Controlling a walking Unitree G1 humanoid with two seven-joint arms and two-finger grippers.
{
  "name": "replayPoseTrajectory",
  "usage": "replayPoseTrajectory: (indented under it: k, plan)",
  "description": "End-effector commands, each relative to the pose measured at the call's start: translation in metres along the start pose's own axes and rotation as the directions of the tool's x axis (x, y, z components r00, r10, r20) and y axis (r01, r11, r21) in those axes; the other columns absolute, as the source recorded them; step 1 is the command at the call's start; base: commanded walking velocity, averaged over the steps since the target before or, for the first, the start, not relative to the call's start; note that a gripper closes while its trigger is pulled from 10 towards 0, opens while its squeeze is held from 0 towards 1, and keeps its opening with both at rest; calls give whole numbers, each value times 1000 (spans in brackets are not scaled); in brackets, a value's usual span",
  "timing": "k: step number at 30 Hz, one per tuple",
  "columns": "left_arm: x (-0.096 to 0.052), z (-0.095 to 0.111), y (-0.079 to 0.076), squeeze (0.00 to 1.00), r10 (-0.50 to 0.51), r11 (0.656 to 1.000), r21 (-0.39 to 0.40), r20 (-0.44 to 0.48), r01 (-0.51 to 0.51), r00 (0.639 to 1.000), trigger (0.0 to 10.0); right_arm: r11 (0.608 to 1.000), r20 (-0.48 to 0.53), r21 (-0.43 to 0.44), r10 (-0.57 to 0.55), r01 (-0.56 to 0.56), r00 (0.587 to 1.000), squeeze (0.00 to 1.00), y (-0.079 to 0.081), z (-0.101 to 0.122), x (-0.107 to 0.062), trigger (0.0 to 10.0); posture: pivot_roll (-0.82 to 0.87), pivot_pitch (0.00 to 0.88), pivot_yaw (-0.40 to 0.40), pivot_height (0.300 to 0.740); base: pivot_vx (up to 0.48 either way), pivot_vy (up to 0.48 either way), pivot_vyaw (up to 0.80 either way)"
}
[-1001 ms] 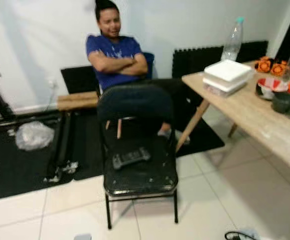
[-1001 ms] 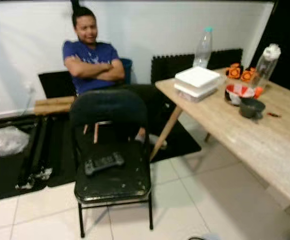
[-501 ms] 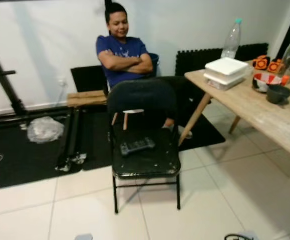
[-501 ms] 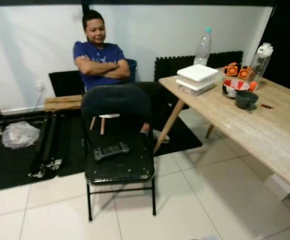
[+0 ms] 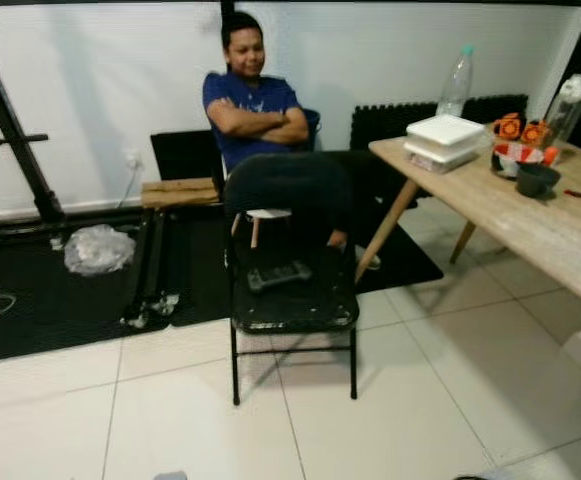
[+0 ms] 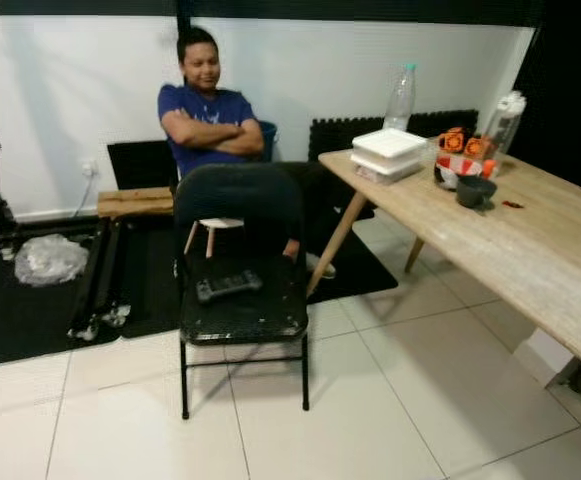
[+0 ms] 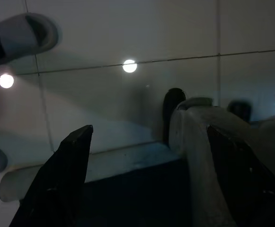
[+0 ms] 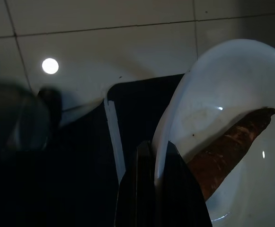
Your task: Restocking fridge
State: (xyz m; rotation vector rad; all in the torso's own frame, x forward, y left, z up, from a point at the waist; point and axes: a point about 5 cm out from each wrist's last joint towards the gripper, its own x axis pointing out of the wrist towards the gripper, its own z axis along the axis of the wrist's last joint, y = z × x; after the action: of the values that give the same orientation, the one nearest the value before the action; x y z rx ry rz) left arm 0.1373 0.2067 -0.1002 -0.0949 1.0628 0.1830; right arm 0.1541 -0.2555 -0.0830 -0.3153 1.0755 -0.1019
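Observation:
In the right wrist view my right gripper [image 8: 156, 163] is shut on the rim of a white bowl [image 8: 222, 90]. A brown piece of food [image 8: 229, 142] lies inside the bowl, with tiled floor below. My left gripper [image 7: 149, 182] hangs over the tiles in dim light. Its two black fingers [image 7: 61, 184] stand wide apart with nothing between them. On the wooden table [image 6: 540, 250] at the right stand a clear bottle [image 5: 455, 85], stacked white containers [image 5: 445, 135], a dark bowl [image 5: 536, 180] and a red and white bowl [image 5: 510, 155].
A black folding chair [image 5: 290, 230] stands straight ahead with a black controller [image 5: 278, 274] on its seat. Behind it a person [image 5: 255, 100] sits with arms crossed. Black mats, a crumpled plastic bag [image 5: 98, 248] and a metal frame [image 5: 10, 130] lie to the left. White tiles stretch in front.
The whole head view has shifted: chair, person and table now look smaller and farther off, and more floor shows. Nothing in the room has moved by itself.

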Motion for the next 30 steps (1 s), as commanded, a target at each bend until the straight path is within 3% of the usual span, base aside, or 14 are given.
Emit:
replayPoseTrajectory:
  k: [1,3,22,30]
  plan:
    - [-1,-6,1,0,-2,1000,8,-22,2,1000,10000,1000,17,-11,-7,7,1000,0,-3,5,0,10000,-48,0,3,740,-319,0,0]
    - [-1,-6,1,0,-2,1000,-19,-15,2,1000,10000,1000,20,-13,-8,8,1000,0,-3,6,1,10000,-48,0,1,740,0,0,0]
    - [-1,-5,-2,0,-10,1000,4,-19,10,1000,10000,1000,19,-3,-7,7,1000,0,-3,7,1,10000,-46,0,2,740,0,0,0]
    - [-1,-7,-2,0,-10,1000,7,-24,10,1000,10000,1000,18,-2,-6,6,1000,0,-2,6,1,10000,-46,0,2,740,-314,0,0]
